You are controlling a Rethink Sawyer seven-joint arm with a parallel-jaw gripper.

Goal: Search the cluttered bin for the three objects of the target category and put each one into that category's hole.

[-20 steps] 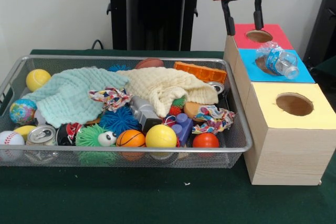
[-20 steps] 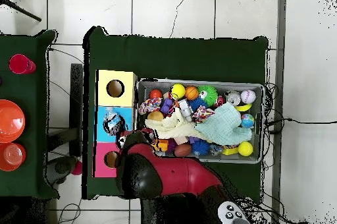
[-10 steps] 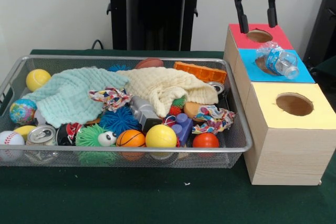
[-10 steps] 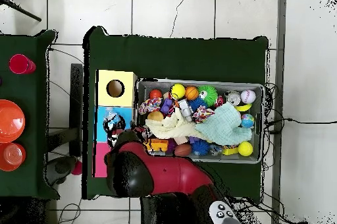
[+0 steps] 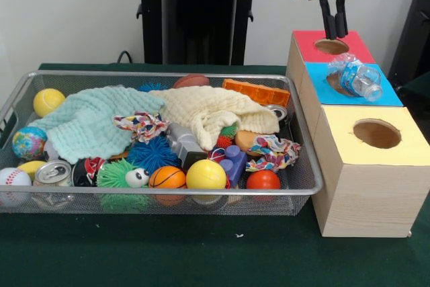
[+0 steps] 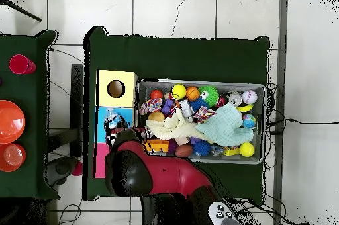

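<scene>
A crumpled clear plastic bottle (image 5: 355, 77) lies on its side across the hole of the blue box (image 5: 386, 95), partly sunk in; the overhead view shows the bottle (image 6: 114, 124) there too. My gripper (image 5: 335, 33) hangs above the blue box, close by the bottle, its two black fingers pressed together with nothing between them. The yellow box (image 5: 377, 134) has an open hole. In the overhead view the red arm (image 6: 142, 169) hides part of the red box, and the gripper's end shows by the bottle. The mesh bin (image 5: 309, 186) holds a silver can (image 5: 52, 173) at the front left.
In the bin lie a mint cloth (image 5: 91, 122), a cream cloth (image 5: 208, 109), an orange block (image 5: 256, 92), a second can (image 5: 275, 111), rope toys, spiky toys and several balls (image 5: 205, 175). A side table with red cups (image 6: 16, 126) stands beside the boxes.
The gripper has shifted right and slightly up, in the front view from the red box's left edge to in line with its hole, and its fingers have come together. The bottle has not moved.
</scene>
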